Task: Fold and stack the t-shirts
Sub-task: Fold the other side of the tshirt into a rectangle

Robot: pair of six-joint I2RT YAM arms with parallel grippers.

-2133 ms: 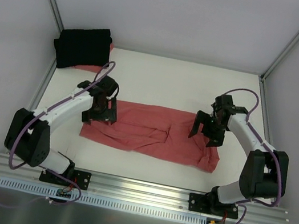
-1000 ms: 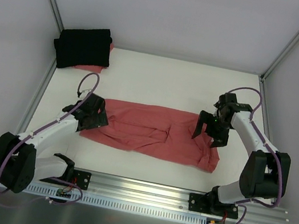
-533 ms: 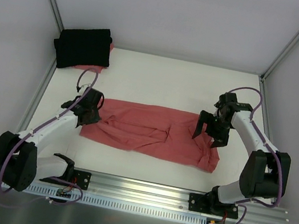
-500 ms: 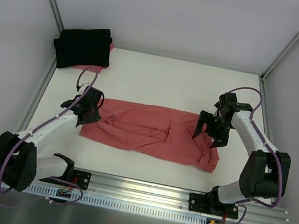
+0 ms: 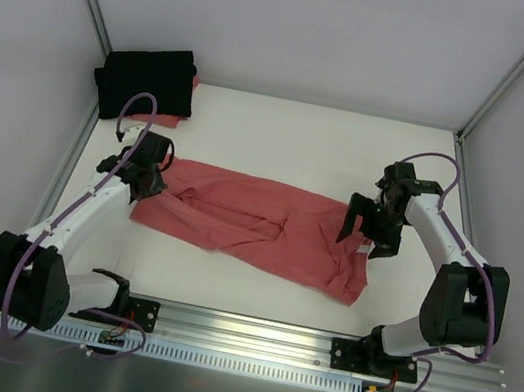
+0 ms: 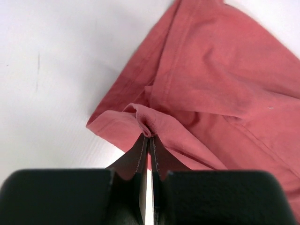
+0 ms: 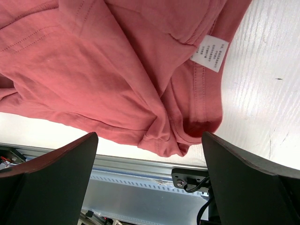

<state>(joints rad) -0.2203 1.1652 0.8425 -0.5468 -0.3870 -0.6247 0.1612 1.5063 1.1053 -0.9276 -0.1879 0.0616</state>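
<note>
Surface: white, with grey walls on three sides; both shirts lie on it.
Red t-shirt: spread out and wrinkled across the middle of the surface, its long side running left to right between the two arms. It is creased and folded over in places, and at its left end the cloth is gathered into a small raised fold.
Black t-shirt: folded into a thick square in the far left corner, well apart from the red one. A strip of red cloth shows under its near edge.
Left gripper: clenched on the red t-shirt, pinching that raised fold at the shirt's left edge between its fingertips, low over the surface.
Right gripper: released, jaws spread wide, hanging above the right end of the red t-shirt and holding nothing.
Label: small, white and printed, sewn at the red t-shirt's edge, seen in the right wrist view beside bare surface.
</note>
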